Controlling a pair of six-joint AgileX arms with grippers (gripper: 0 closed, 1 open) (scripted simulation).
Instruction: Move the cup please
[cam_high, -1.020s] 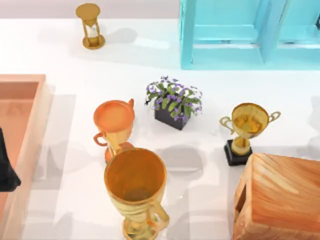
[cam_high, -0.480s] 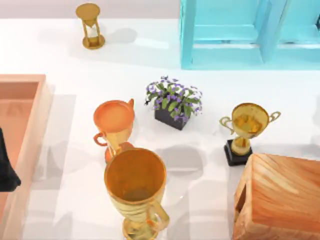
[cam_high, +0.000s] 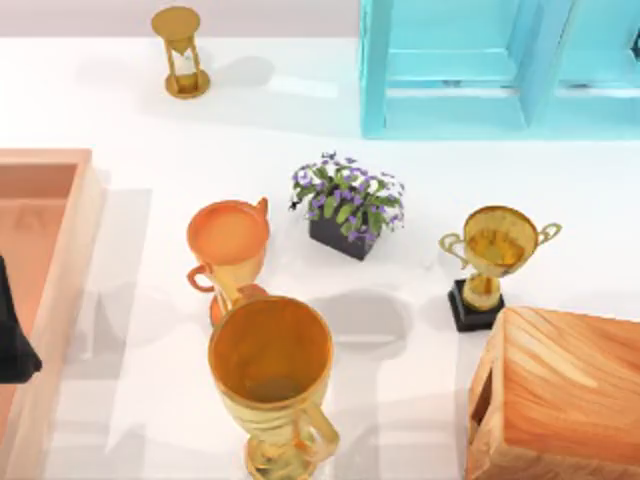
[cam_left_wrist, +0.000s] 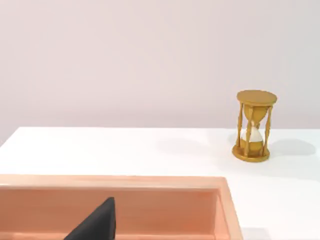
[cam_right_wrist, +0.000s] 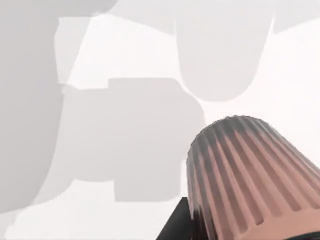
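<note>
Pinkish-brown ribbed cup (cam_right_wrist: 250, 175) is held up off the white table (cam_right_wrist: 125, 50) in the right wrist view, narrow end pointing up, and that's the thing to move. The right gripper (cam_right_wrist: 175, 229) is showing as a dark sliver right up against the cup's side. It's holding the cup.

From the top view, the left gripper (cam_high: 12, 330) is hanging over the peach tray (cam_high: 50, 160) at the table's left edge, just a black shape poking in. The left wrist view is catching its dark tip (cam_left_wrist: 97, 225) above the tray's inside wall (cam_left_wrist: 150, 182). Can't tell its state.

Everything else is standing around the middle:
- an orange trophy (cam_high: 228, 235) is standing upright, with a big gold trophy (cam_high: 270, 355) right in front of it and overlapping it from above
- a flower pot (cam_high: 347, 205) with purple blooms is sitting just to the right of the orange one
- a small gold trophy (cam_high: 498, 245) on a black base is standing farther right, just beside a wooden box (cam_high: 565, 400)
- an hourglass (cam_high: 178, 50) is standing at the far left of the table, well apart from the rest
- a teal cabinet (cam_high: 480, 70) is taking up the far right.
</note>
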